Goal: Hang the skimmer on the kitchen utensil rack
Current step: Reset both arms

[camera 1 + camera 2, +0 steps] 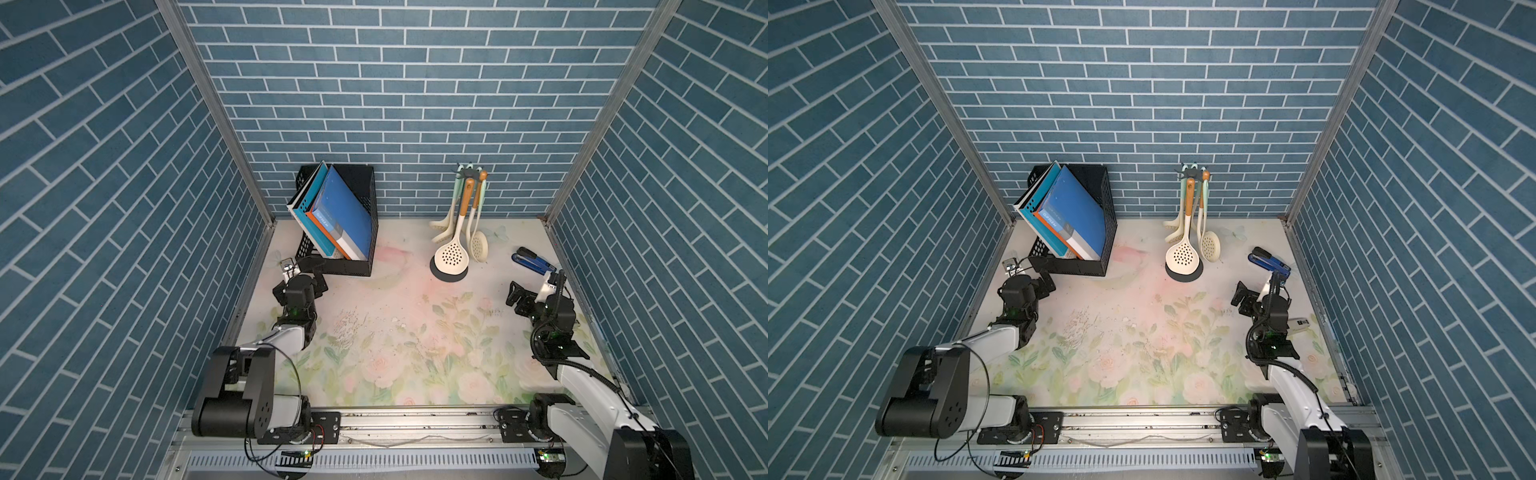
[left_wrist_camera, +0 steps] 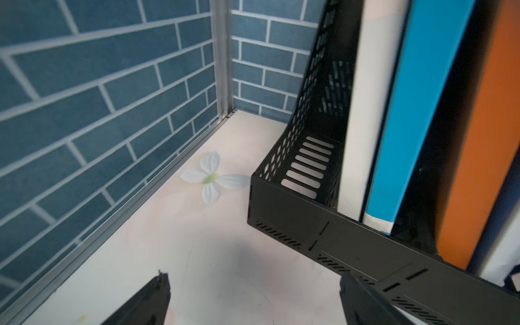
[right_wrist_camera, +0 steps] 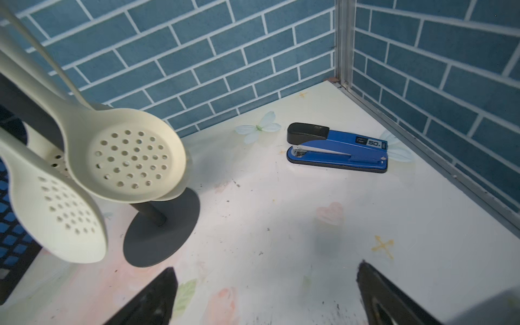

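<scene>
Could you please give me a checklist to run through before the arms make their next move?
1. Left hand open and empty: ok.
2. Right hand open and empty: ok.
3. Large skimmer hanging from the rack: ok.
4. Rack upright on its base: ok.
5. Its loop fully seated on a hook: cannot tell.
6. Stapler apart from the right hand: ok.
</scene>
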Controlling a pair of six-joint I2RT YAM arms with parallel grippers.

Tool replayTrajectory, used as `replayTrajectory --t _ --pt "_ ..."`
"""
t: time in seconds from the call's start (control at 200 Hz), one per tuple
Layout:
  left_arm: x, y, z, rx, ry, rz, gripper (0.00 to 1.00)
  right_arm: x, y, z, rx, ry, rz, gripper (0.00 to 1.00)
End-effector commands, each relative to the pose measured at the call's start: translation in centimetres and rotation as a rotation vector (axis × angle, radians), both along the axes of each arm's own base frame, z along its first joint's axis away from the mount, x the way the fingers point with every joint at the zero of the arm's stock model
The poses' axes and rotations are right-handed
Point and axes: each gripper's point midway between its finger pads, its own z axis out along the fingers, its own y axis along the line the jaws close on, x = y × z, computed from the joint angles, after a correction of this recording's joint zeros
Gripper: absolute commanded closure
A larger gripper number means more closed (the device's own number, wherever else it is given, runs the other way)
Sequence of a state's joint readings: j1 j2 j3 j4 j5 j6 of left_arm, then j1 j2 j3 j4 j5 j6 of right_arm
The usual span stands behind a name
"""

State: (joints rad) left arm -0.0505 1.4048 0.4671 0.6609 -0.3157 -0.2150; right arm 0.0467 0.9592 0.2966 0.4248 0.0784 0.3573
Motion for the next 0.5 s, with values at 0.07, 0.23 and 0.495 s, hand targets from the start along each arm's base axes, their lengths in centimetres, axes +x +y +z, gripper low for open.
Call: replayTrajectory --t 0.07,0.23,0.495 --pt "0.3 -0.8 -0.6 0.064 -0.032 -0.097 0.00 2.1 -1.4 1.9 -0.115 -0.071 -0.033 0.01" --pt "-1.1 0.0 0.7 0.070 -0.121 -0.071 0.00 2.4 -3.8 0.6 -0.182 -0.064 -0.120 0.01" --pt "-1.8 -1.1 0.5 0.097 -0.193 -0.152 0.00 4.1 -6.1 -0.6 -0.198 0.011 -0.137 0.01"
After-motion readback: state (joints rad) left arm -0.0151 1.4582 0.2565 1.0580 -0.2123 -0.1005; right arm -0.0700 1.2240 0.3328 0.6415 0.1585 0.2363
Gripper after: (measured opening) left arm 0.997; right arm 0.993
